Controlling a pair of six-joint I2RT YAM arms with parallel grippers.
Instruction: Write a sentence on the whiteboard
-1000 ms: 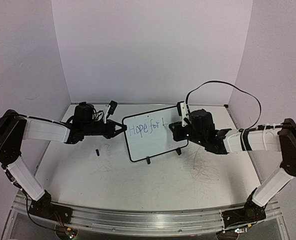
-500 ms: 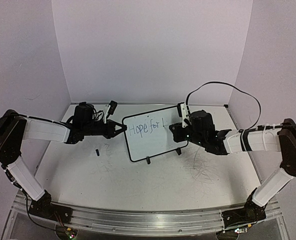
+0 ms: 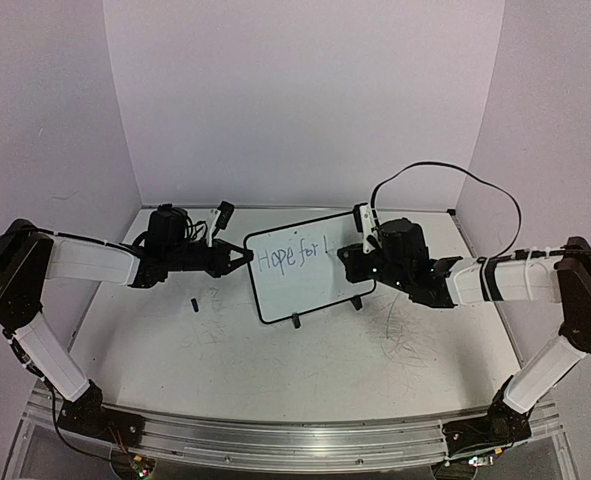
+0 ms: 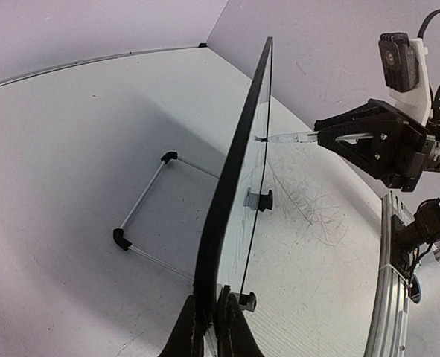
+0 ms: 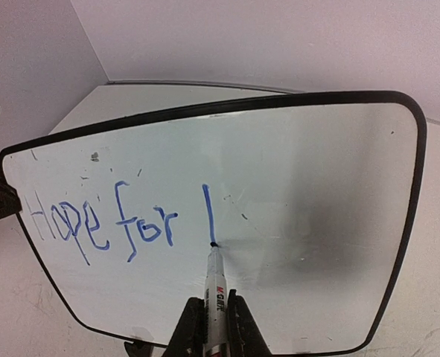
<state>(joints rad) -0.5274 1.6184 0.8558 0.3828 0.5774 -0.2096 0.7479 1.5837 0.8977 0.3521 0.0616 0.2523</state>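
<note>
At the far middle of the table (image 3: 275, 370), the whiteboard (image 3: 310, 290) stands tilted on its two black feet (image 3: 295, 322), with the left gripper (image 3: 243, 260) pinched shut on its left edge to steady it. The right gripper (image 3: 350, 255) is clamped on a marker (image 5: 215, 286) whose tip touches the board face. Over the last second the blue stroke after "for" has run a little lower. Both arms and the board have barely shifted. In the right wrist view the tip sits at the bottom of that upright stroke, which looks like the stem of the next word's first letter. So the sentence (image 3: 290, 257) is under way but probably far from finished, with most of the white face below and to the right left bare. By count there is one board, one marker and two arms, both busy. There are two finished words, "Hope" and "for", plus one lone stroke. One small dark piece (image 3: 193, 304) lies on the table left of the board, possibly the marker's cap, though it is too small to be sure.
</note>
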